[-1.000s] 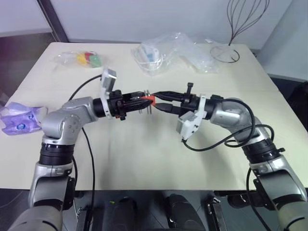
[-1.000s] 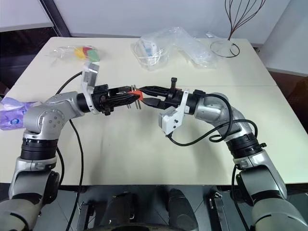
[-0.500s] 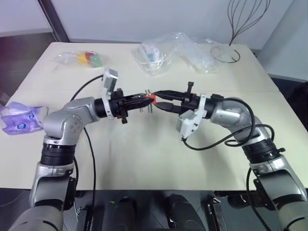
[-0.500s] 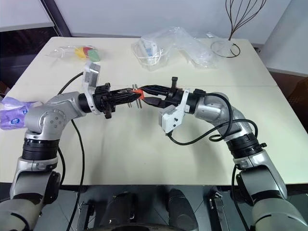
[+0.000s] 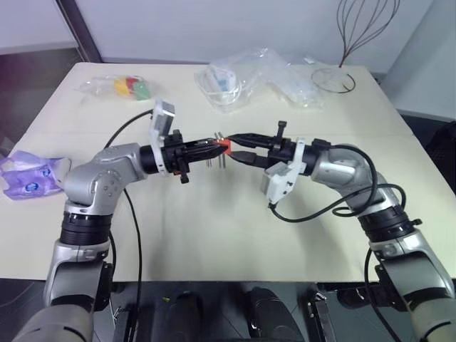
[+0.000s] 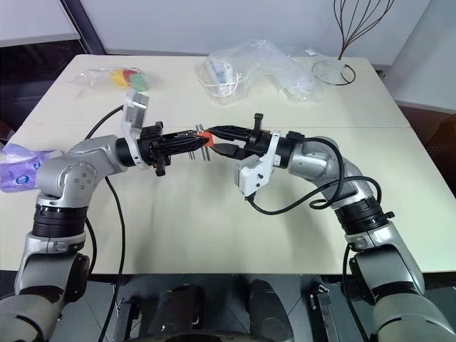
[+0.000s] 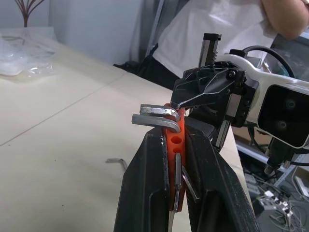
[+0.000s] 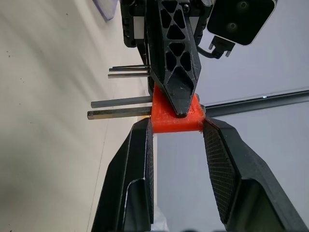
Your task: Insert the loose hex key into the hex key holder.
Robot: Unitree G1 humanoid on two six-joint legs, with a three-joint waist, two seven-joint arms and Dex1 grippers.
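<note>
The hex key holder [image 5: 223, 146], a small orange-red block with several metal keys sticking out, hangs above the middle of the table. My left gripper [image 5: 214, 147] reaches in level from the left and is shut on it, the block pinched between its black fingers [image 7: 149, 183]. My right gripper [image 5: 230, 145] comes in from the right, open. Its fingers [image 8: 140, 164] stand on either side of the block's [image 8: 174, 121] far end, close against it. The loose hex key [image 7: 117, 162], a thin L-shaped rod, lies flat on the table below.
A purple-and-white pouch [image 5: 28, 177] lies at the table's left edge. Clear plastic bags [image 5: 246, 75] and a bag of coloured pieces [image 5: 128, 87] sit at the back, with a wire stand [image 5: 340, 75] back right. A person in white [image 7: 222, 24] stands beyond the table.
My left gripper's fingers have closed onto the holder. My right gripper's fingers are as far apart as before. Neither arm has shifted.
</note>
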